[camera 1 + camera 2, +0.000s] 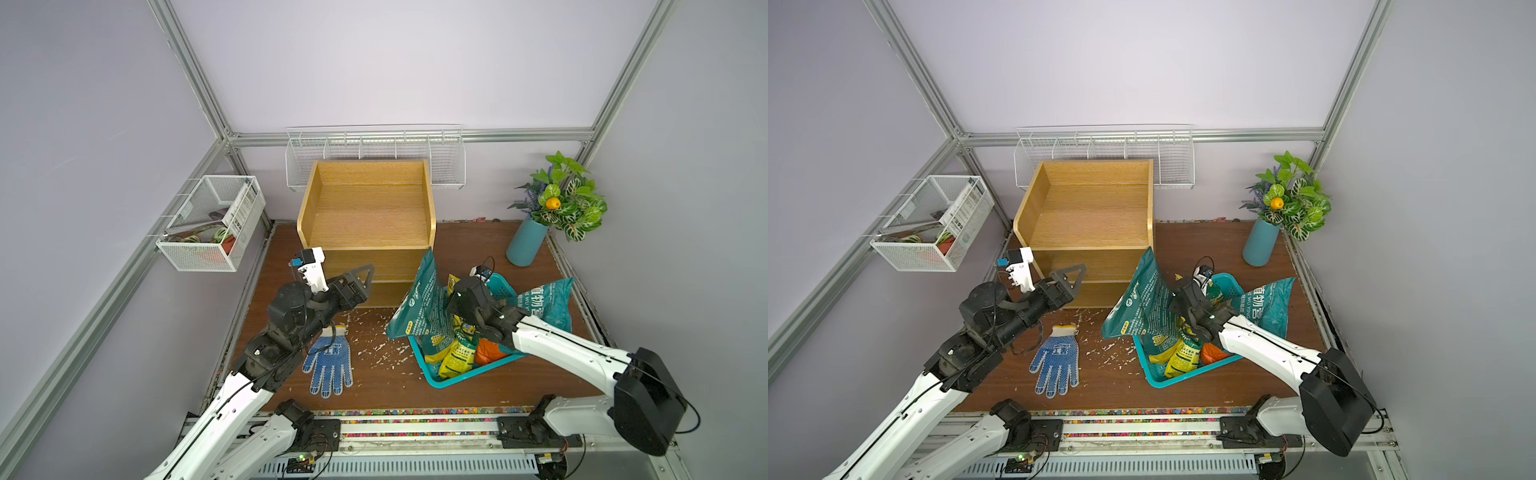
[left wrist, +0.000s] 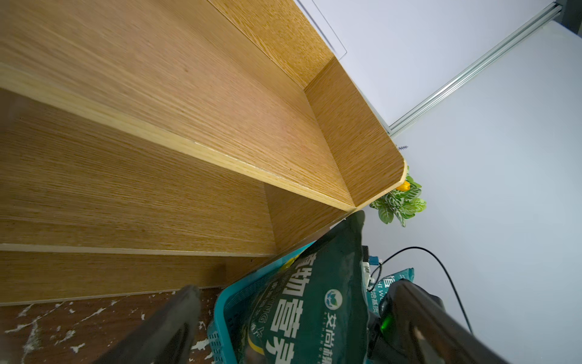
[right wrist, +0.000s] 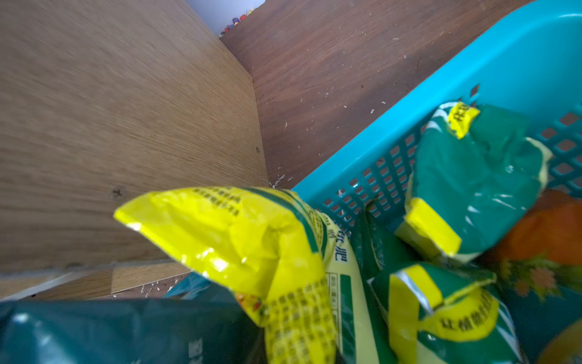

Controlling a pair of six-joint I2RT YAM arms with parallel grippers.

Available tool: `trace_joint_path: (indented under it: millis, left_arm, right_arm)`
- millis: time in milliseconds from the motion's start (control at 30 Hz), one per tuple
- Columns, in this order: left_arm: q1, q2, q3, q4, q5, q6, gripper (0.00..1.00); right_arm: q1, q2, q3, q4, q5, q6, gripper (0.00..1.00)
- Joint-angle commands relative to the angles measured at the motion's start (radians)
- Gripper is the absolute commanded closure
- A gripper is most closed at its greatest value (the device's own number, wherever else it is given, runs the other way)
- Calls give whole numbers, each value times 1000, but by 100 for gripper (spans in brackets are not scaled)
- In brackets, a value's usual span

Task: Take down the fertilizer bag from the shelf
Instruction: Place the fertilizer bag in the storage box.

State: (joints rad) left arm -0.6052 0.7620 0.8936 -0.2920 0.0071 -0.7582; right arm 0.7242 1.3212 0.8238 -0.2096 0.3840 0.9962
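**While right gripper (image 1: 461,305) sits closed over the basket (image 1: 469,376), left gripper (image 1: 362,277) hangs open at the shelf (image 1: 365,208)**

Right gripper: jaws closed, pointing down into the teal basket. Its fingers are hidden in every view. In the right wrist view the yellow-green fertilizer bag (image 3: 239,239) rises right under the camera. Its crumpled top is above the basket rim, beside the shelf's side panel. So it's off the shelf, over the basket. Looks pinched, but the contact point isn't visible, can't confirm the grip.

More yellow-green packets (image 3: 472,189) and an orange packet (image 3: 548,233) lie in the basket. A big teal bag (image 1: 424,299) leans on the basket's shelf side, tip up by the shelf's front right corner. A second teal bag (image 1: 544,303) lies at the basket's far right.

Left gripper: jaws wide apart, in front of the shelf's middle tier.

A blue-dotted glove (image 1: 329,365) lies flat on the table (image 1: 395,395) beside the left arm. White flecks (image 1: 382,349) are scattered between glove and basket.
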Motion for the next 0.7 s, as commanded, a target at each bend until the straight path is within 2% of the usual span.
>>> trace_joint_path:
  millis: [0, 100, 167, 233, 333, 467, 600, 667]
  left_arm:
    - [0, -6, 2, -53, -51, 55, 0]
    - [1, -53, -5, -70, -74, 61, 0]
    - [1, -68, -14, -68, -82, 54, 0]
    - [1, -78, -17, -68, -81, 44, 0]
    - [1, -94, -16, -76, -80, 37, 0]
    - [1, -117, -29, -84, -97, 33, 0]
    - [2, -140, -37, -98, -112, 36, 0]
    - [1, -152, -40, -116, -131, 44, 0]
  right_arm:
    - [82, -27, -78, -333, -16, 43, 100]
    - [98, -37, -157, -301, -32, 105, 100]
    - [37, -4, -180, -251, -118, 99, 100]
    - [-10, 52, -146, -270, -206, 67, 100]
    - [-18, 161, -83, -318, -258, 56, 100]
    - [-51, 296, -66, -274, -366, 42, 96]
    - [-62, 323, -70, -236, -397, 33, 94]
    - [-61, 285, -61, -247, -378, 19, 85]
